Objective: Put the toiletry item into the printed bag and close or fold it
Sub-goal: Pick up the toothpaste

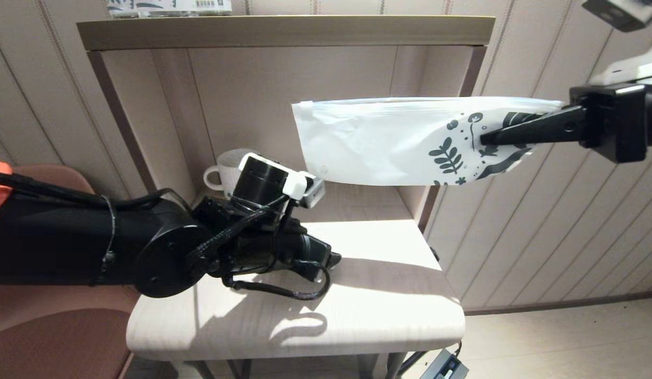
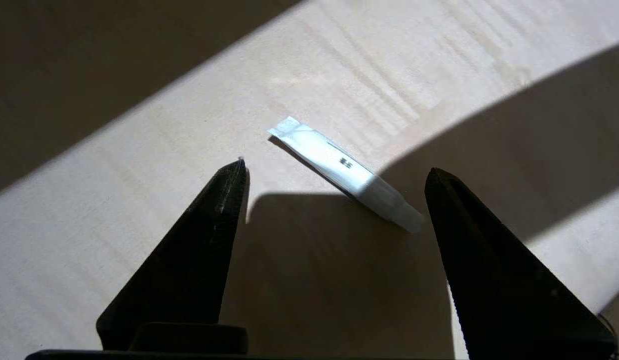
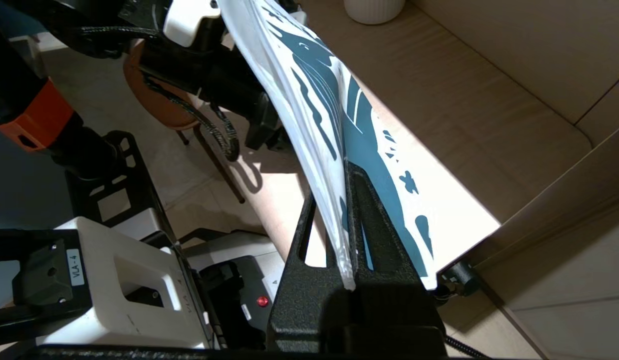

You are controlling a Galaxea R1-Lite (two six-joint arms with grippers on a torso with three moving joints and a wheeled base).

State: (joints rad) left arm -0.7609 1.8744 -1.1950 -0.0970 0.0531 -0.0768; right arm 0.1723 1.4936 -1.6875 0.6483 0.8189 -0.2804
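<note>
Left arm: matte black round housings, orange band at the upper end, braided black cable looped loose under the wrist, white-capped camera module on top. Left pincer: two black tapered, pointed fingers with grainy surface. Right pincer: same black textured fingers with slotted cut-outs, boxy black wrist block; white base casing with "VLA-4" label and small red button visible in the right wrist view.
</note>
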